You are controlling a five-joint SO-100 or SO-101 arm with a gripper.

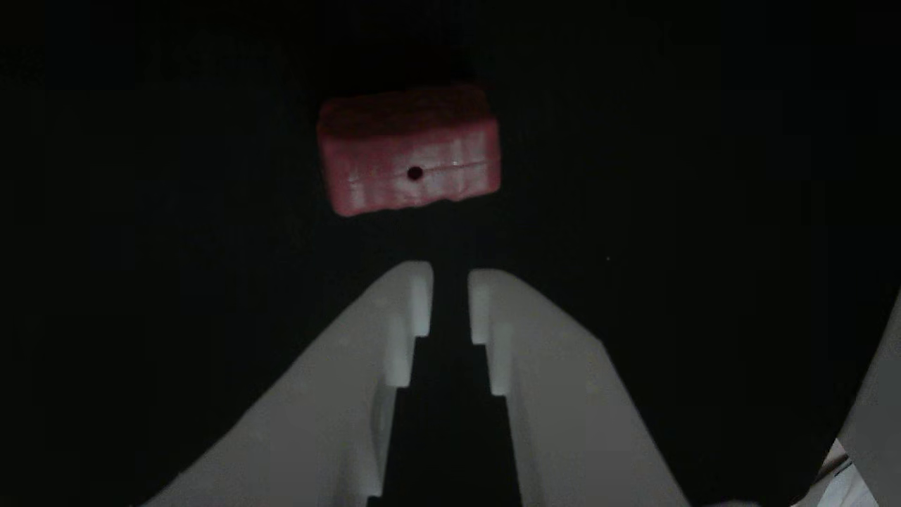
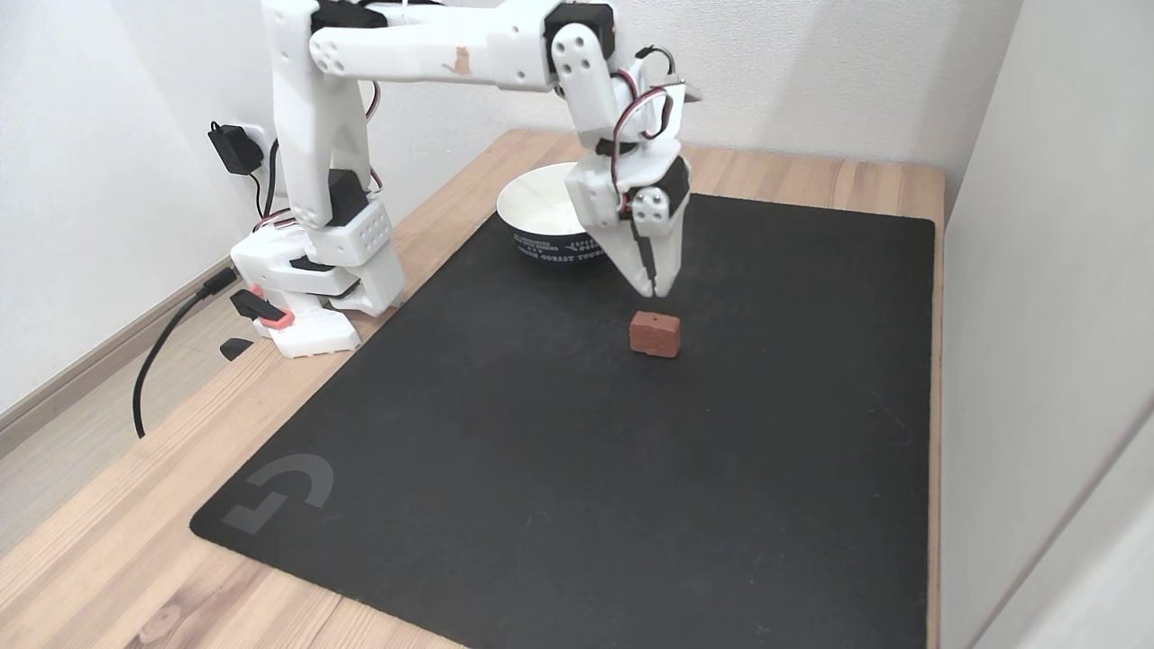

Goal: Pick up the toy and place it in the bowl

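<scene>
Fixed view: mat (image 2: pixel 577 469) bare on the near, left and right sides of toy (image 2: pixel 654 333). Bowl (image 2: pixel 550 221) stands beyond it, far left. Gripper (image 2: pixel 655 287) hangs just above the toy, shut.

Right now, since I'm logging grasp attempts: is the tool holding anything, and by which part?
Nothing is held. The tool hangs just above the toy, which lies on the black mat, its tips together with nothing between them.
</scene>
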